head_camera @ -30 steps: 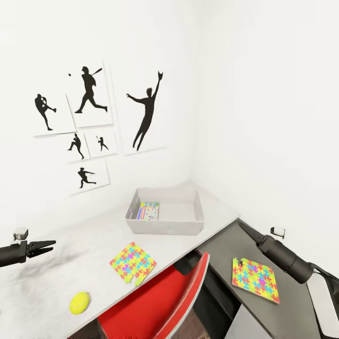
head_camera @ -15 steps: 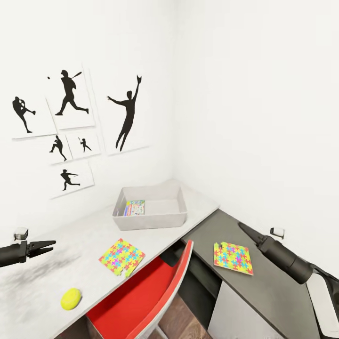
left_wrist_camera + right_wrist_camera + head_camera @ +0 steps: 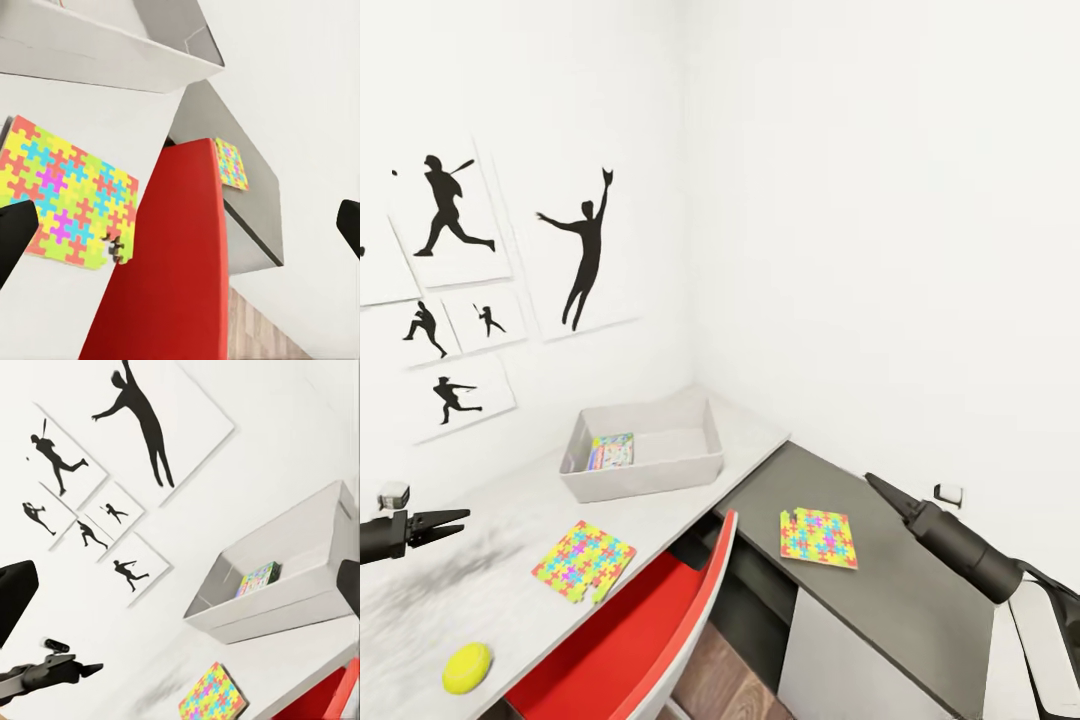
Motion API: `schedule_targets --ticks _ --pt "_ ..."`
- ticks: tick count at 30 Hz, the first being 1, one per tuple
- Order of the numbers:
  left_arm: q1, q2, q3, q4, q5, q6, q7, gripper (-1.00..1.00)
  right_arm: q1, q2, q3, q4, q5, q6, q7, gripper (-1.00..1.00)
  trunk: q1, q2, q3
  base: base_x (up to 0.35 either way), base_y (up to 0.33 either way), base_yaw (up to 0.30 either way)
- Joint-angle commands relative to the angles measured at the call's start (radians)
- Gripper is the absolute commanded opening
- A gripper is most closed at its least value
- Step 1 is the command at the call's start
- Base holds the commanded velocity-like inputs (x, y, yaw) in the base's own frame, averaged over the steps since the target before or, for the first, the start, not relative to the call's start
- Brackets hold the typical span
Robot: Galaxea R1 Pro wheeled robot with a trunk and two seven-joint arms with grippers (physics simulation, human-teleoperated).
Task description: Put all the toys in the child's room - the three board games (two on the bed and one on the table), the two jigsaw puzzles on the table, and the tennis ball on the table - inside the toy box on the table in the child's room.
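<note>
Head view — toy box [image 3: 660, 478] holds one board game [image 3: 612, 451].

Toy box [image 3: 643, 470] matt grey plastic-like, table [image 3: 660, 505] top smooth pale matt beside it, chair [image 3: 630, 640] glossy red, floor [image 3: 725, 690] wood planks.

The head camera looks down from above into the room's corner, over the pale grey worktop [image 3: 660, 500]. The left wrist camera sits close over the bright multicoloured jigsaw panel [image 3: 64, 196] and red chair back [image 3: 169, 270]. The right wrist camera faces the shallow grey-beige box [image 3: 281, 585] from farther off; all three views share it.
</note>
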Motion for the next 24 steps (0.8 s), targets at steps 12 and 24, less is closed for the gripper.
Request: schedule_targets --ticks 12,24 --pt "-0.001 0.001 -0.01 -0.003 0.005 0.036 -0.005 1.0 -0.001 0.004 0.027 0.0 -0.003 0.005 -0.069 1.0 -0.046 0.083 0.037 0.0 0.0 -0.027" --pt "-0.001 0.001 -0.009 -0.005 0.005 0.036 -0.005 1.0 -0.001 0.006 0.1 0.0 -0.006 0.004 -0.204 1.0 -0.08 0.145 0.065 0.0 0.0 0.0"
